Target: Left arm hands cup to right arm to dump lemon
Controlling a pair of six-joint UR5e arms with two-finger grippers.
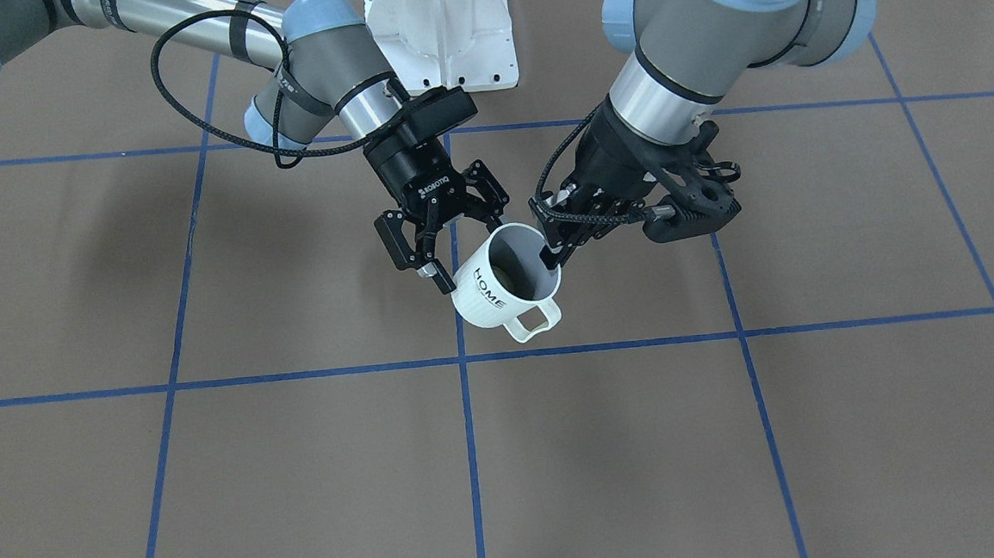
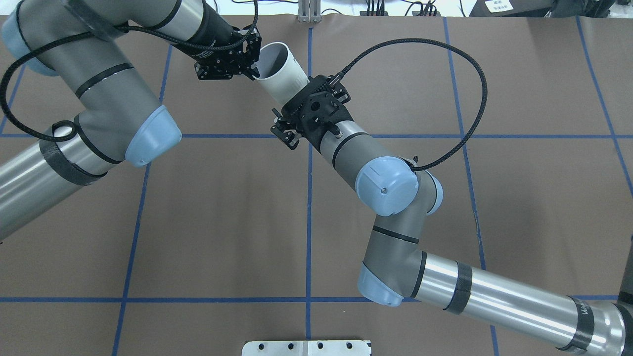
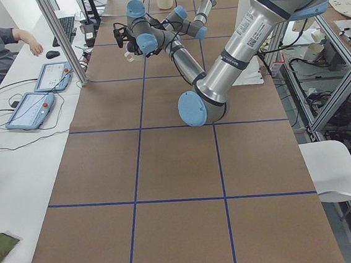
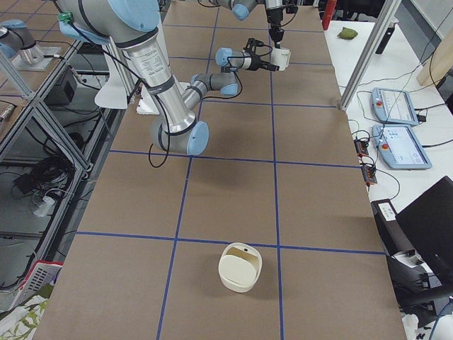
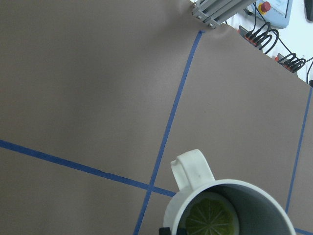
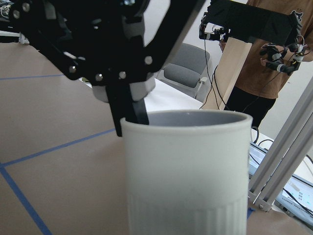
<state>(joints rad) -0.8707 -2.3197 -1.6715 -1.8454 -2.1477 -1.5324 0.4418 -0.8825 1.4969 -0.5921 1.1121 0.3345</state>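
Note:
The white cup [image 1: 502,283] with black "HOME" lettering hangs tilted above the table, handle toward the camera in the front-facing view. My left gripper [image 1: 552,254] is shut on its rim, one finger inside the mouth and one outside. The lemon [image 5: 210,219] lies inside the cup [image 5: 230,208], a dull yellow-green lump [image 1: 505,274]. My right gripper [image 1: 471,250], marked ROBOTIQ, stands open with its fingers on either side of the cup's lower body, not closed on it. From overhead the cup [image 2: 282,66] spans between the left gripper [image 2: 247,64] and the right gripper [image 2: 299,96].
The white robot base plate [image 1: 448,40] sits behind the grippers. A cream container [image 4: 241,268] stands on the table far toward the robot's right end. A person [image 6: 264,63] stands beyond the table edge, by an aluminium post [image 6: 283,161]. Blue tape lines grid the brown table [image 1: 301,463].

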